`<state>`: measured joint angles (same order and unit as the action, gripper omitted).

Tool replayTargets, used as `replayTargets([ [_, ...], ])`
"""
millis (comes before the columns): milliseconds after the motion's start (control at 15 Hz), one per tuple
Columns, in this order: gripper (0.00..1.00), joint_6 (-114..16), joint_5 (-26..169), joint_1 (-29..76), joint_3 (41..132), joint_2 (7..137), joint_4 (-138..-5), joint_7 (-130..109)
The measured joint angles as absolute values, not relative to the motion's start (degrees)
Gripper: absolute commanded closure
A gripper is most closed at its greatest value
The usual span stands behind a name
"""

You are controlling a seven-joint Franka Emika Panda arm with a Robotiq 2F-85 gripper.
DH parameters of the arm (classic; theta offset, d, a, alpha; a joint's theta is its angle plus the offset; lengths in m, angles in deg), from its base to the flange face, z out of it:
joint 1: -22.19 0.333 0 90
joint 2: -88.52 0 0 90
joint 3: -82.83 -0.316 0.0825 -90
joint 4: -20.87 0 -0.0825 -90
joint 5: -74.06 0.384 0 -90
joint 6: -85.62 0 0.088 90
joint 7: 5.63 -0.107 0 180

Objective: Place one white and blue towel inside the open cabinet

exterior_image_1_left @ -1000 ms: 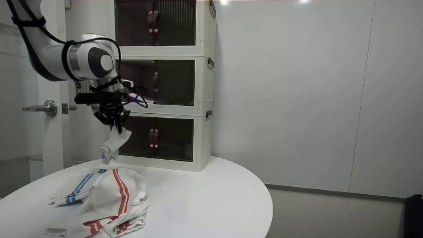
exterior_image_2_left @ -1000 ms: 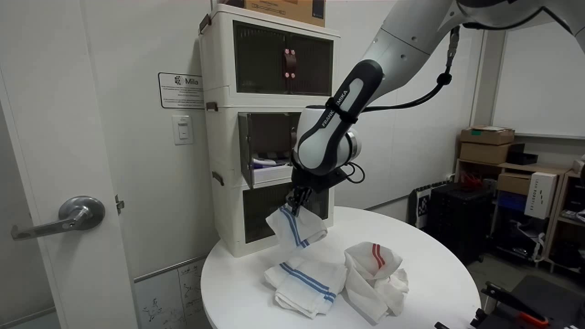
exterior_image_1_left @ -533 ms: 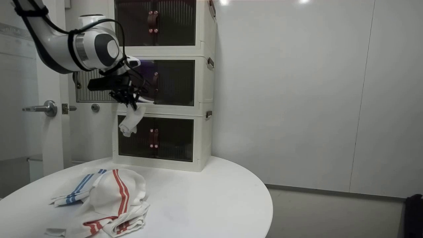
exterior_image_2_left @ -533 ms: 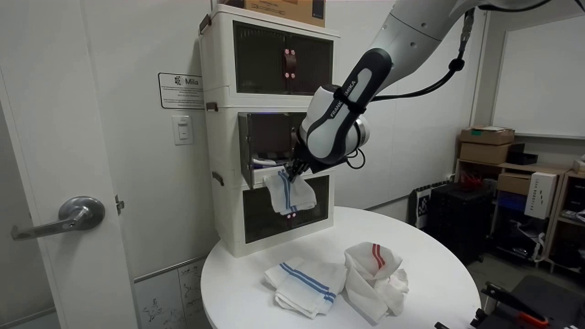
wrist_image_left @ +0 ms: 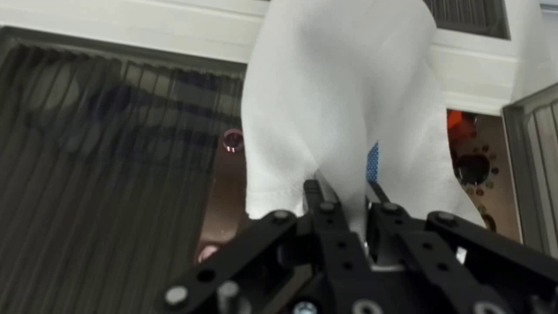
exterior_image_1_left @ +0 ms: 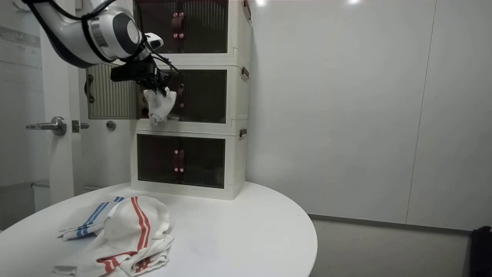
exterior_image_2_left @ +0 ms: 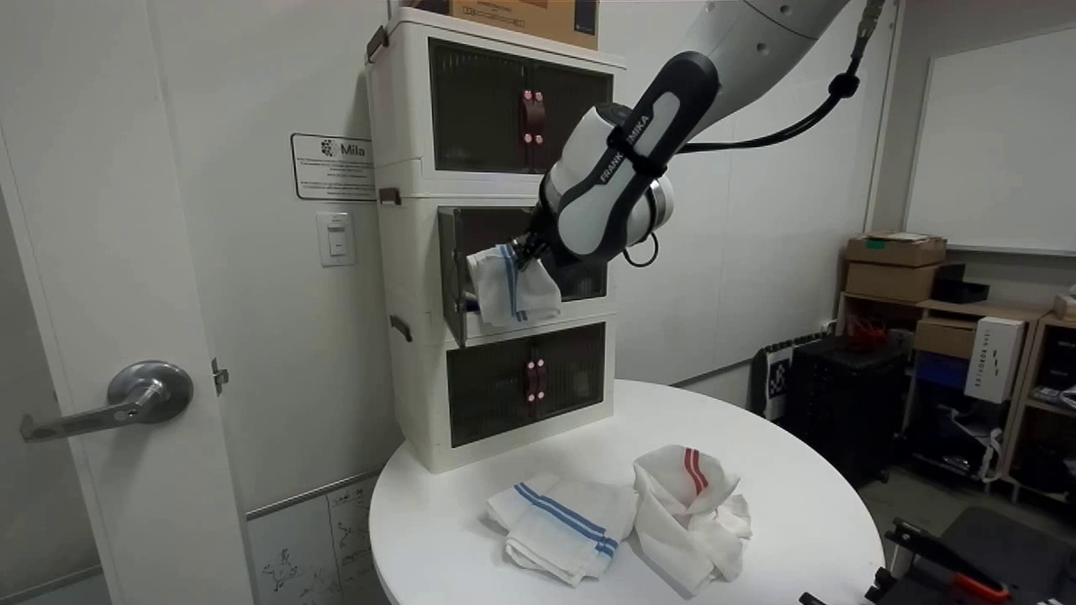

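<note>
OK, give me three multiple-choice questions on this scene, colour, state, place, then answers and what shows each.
1. The towel in the claw is white and: A) red B) green C) blue
2. Doors of the middle cabinet: A) both shut B) one open C) both open
3. The red-striped cloth is: A) on the table B) in the claw C) in the middle cabinet

1 C, by its blue bands. 2 B, one swung out, the other closed. 3 A, both exterior views show it there.
</note>
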<state>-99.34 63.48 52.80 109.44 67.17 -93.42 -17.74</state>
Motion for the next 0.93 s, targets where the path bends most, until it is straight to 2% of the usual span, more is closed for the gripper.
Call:
replayTargets([
  [400,0.92,-99.41,63.97,60.64,117.35,65.19,-87.81,-20.69],
  [933,0.92,-99.38,66.95,59.92,119.28,54.56,-78.26,-23.21],
])
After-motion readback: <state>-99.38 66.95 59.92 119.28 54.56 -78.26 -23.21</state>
